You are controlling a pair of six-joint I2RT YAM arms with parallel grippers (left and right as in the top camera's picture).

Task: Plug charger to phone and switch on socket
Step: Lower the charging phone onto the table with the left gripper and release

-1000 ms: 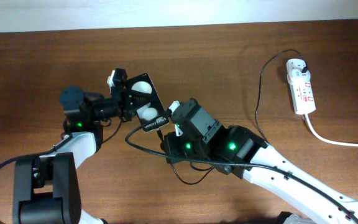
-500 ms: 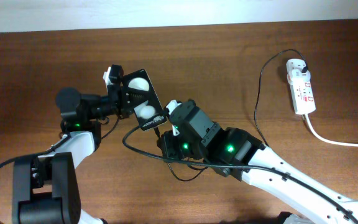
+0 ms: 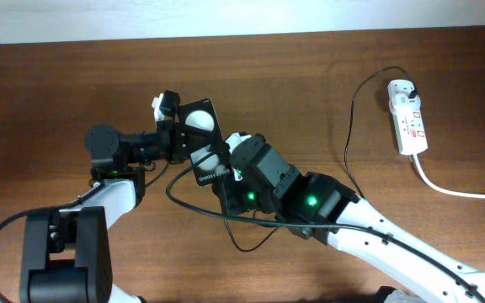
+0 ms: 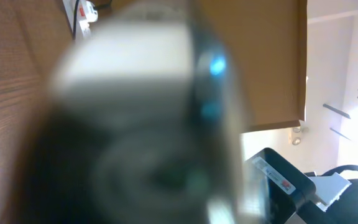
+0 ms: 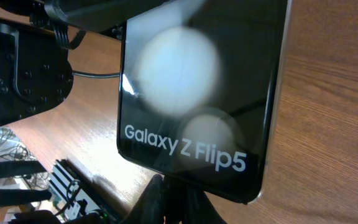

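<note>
Left tool [image 3: 178, 139] clamps the phone [image 3: 202, 135] off the bench [image 3: 310, 67]. Since half a second ago it has swung the phone right, so the lower edge now meets the right tool [image 3: 226, 175]. I cannot tell that tool's grip. I judge charger [image 3: 349, 135] insertion done. Socket [image 3: 408, 116] sits far right.

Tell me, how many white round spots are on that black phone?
2. One spot sits on the end of the phone nearer the left hand; the other lies further along, beside the white lettering. The phone's other face is hidden.
</note>
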